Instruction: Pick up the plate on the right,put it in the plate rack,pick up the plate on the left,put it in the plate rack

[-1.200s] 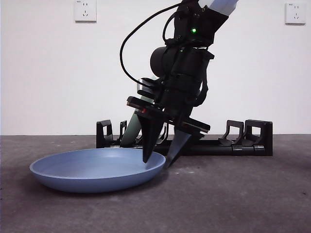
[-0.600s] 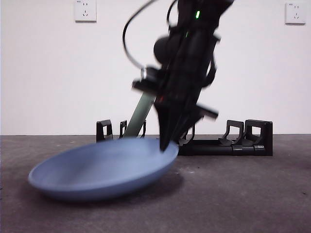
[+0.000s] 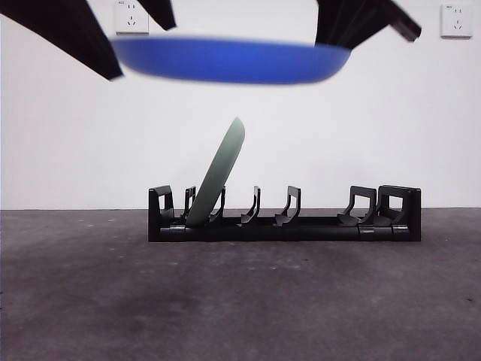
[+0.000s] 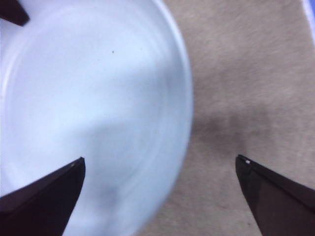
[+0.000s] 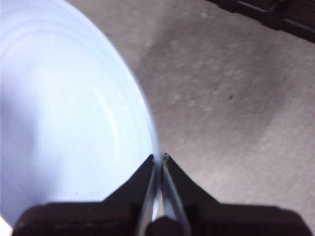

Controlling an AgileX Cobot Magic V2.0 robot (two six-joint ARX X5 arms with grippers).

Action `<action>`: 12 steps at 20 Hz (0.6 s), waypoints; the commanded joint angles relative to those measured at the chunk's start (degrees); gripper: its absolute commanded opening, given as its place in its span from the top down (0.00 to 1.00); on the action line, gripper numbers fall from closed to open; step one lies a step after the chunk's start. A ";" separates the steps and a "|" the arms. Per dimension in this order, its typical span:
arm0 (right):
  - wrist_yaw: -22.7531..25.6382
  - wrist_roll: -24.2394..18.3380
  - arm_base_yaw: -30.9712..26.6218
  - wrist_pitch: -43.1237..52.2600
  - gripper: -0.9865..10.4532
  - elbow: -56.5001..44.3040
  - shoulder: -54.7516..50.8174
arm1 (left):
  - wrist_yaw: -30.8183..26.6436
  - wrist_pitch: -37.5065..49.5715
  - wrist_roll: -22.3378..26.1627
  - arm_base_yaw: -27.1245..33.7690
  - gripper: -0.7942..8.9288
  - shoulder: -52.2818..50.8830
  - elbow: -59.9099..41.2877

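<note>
Blur softened the blue plate [image 3: 229, 60], held level high above the plate rack [image 3: 284, 224]; right gripper [image 5: 160, 158] pinched its rim while left gripper [image 4: 160, 164] hovered spread wide over it.

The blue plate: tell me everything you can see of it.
The blue plate is a round, shallow dish of smooth, plastic-looking material, blurred in the front view. It hangs roughly level in the air, high above the plate rack and touching neither rack nor table. The right gripper is shut on its rim. The left gripper stands open over its other side; contact there cannot be told.
</note>
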 commanded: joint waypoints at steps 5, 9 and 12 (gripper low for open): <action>-1.70 -0.39 -0.09 -2.34 0.92 -0.46 -2.25 | -3.28 3.26 1.14 -0.39 0.77 2.80 -0.11; -1.70 -0.35 -0.09 -2.86 0.92 -0.46 -2.27 | -2.93 2.84 -0.46 -0.46 0.84 2.71 -0.11; -1.11 -0.15 -0.11 -2.73 0.92 -0.46 -2.27 | -2.89 2.80 -1.18 -1.27 0.93 2.69 -0.11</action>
